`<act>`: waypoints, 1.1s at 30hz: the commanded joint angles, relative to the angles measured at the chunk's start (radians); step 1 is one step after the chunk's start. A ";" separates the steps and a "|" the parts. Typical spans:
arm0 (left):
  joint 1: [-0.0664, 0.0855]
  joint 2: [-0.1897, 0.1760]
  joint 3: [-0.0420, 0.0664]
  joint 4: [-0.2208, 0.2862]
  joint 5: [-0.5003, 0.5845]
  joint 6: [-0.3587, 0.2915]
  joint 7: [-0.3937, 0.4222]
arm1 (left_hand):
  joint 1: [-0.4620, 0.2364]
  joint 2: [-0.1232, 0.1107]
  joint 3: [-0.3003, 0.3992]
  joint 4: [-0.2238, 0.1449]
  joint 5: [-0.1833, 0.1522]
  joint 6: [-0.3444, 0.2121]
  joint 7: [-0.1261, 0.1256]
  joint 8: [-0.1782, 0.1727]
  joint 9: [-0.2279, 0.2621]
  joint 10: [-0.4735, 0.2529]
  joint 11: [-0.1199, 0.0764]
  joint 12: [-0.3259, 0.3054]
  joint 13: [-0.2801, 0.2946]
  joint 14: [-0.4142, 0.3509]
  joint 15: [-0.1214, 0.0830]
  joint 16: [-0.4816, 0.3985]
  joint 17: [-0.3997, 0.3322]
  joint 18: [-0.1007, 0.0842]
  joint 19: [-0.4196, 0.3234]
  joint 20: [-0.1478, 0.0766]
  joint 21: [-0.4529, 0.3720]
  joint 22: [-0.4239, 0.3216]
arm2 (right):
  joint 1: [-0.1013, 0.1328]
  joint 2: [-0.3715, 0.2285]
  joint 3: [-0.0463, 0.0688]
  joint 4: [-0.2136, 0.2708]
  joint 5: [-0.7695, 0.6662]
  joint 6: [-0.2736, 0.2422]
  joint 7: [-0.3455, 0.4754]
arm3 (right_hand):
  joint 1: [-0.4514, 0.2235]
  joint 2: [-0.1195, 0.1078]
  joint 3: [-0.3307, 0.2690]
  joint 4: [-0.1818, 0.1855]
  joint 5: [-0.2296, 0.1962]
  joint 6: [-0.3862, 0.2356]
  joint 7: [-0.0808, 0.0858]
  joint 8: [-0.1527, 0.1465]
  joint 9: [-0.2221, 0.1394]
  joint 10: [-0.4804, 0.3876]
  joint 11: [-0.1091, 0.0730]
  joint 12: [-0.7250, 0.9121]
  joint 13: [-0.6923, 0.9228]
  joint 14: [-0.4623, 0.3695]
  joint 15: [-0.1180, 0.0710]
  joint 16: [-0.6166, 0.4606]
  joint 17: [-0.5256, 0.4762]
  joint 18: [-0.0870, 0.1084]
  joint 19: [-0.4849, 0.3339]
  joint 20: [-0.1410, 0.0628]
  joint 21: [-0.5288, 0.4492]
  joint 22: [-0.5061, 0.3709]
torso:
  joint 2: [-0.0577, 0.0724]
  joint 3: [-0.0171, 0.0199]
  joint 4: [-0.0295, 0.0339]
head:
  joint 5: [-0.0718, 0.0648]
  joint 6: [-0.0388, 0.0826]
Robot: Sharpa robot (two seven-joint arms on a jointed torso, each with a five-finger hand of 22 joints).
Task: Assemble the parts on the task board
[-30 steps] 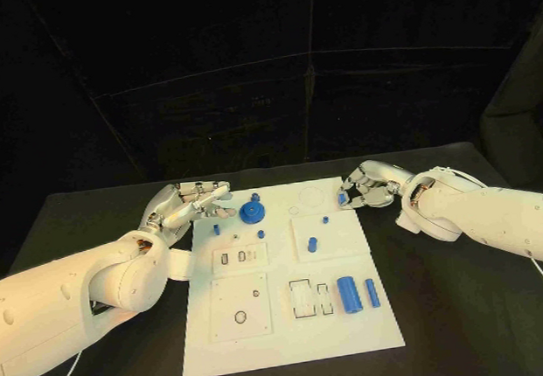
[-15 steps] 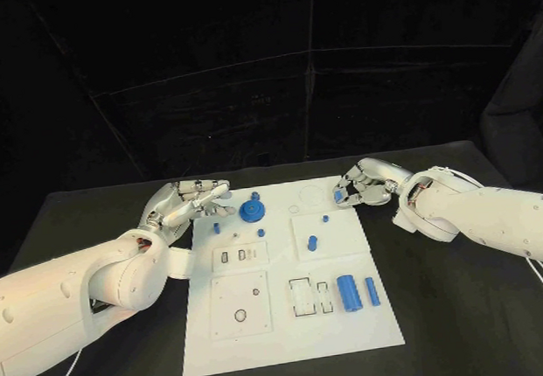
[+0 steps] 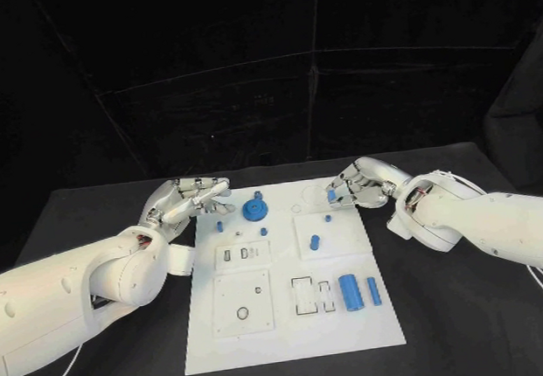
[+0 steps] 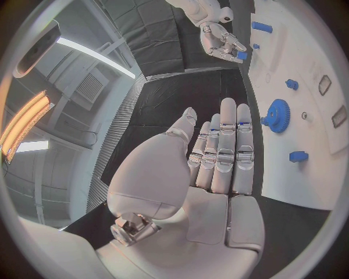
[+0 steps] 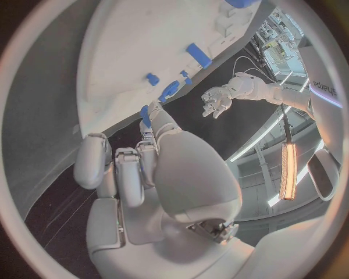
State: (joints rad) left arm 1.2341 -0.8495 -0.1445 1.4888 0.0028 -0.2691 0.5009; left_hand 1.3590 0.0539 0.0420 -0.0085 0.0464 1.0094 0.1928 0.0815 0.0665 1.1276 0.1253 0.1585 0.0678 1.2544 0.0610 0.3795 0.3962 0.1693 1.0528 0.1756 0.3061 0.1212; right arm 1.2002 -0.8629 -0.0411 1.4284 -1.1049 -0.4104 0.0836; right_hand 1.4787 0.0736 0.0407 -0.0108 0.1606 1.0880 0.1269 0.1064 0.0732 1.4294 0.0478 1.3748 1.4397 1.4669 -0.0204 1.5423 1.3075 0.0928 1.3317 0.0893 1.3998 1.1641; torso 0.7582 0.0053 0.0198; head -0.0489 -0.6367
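Note:
The white task board (image 3: 311,336) lies in the middle of the black table. My right hand (image 3: 357,183) hovers over its far right corner and pinches a small blue part (image 3: 333,195) at its fingertips; the right wrist view shows that part (image 5: 145,115) at the fingertips. My left hand (image 3: 192,199) is at the board's far left corner, fingers stretched out flat (image 4: 221,154) and holding nothing. A blue gear (image 3: 256,210) stands on the board between the two hands.
A blue cylinder (image 3: 350,291) and a blue bar (image 3: 372,291) lie on the board's near right. Small blue pegs (image 3: 263,232) and a short blue piece (image 3: 313,242) are on its far half. Black table surrounds the board.
My right hand has moved a little to the left over the board's far right corner, carrying the small blue part. The left hand has hardly moved.

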 commanded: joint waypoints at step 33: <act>0.008 0.024 0.001 -0.053 0.029 0.002 0.011 | -0.009 0.001 0.004 -0.002 0.005 0.004 0.004 0.000 0.000 -0.001 0.002 0.001 -0.001 -0.009 0.000 0.006 0.002 0.013 0.000 0.000 -0.006 -0.002 | -0.034 0.325 -0.024 0.047 -0.335 0.047 -0.364 | -0.039 -0.010 0.043 -0.009 0.001 0.010 -0.003 -0.008 0.002 0.009 -0.007 0.013 -0.068 0.092 -0.007 0.006 0.207 -0.015 0.013 -0.006 0.011 0.017 | -0.016 -0.0120 0.0014 | 0.093 -0.045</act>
State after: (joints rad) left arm 1.2397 -0.8273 -0.1442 1.4352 0.0259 -0.2691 0.5014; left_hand 1.3590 0.0539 0.0419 -0.0085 0.0464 1.0094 0.1928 0.0815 0.0665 1.1276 0.1253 0.1585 0.0678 1.2544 0.0609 0.3795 0.3971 0.1694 1.0528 0.1756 0.3061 0.1213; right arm 1.1653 -0.5402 -0.0649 1.4753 -1.3945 -0.3828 -0.2544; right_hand 1.4431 0.0593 0.0775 -0.0191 0.1648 1.0893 0.1278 0.0957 0.0740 1.4363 0.0410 1.3828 1.3949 1.4668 -0.0202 1.5458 1.3073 0.0928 1.3388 0.0823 1.4086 1.1823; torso 0.7411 -0.0073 0.0221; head 0.0413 -0.6810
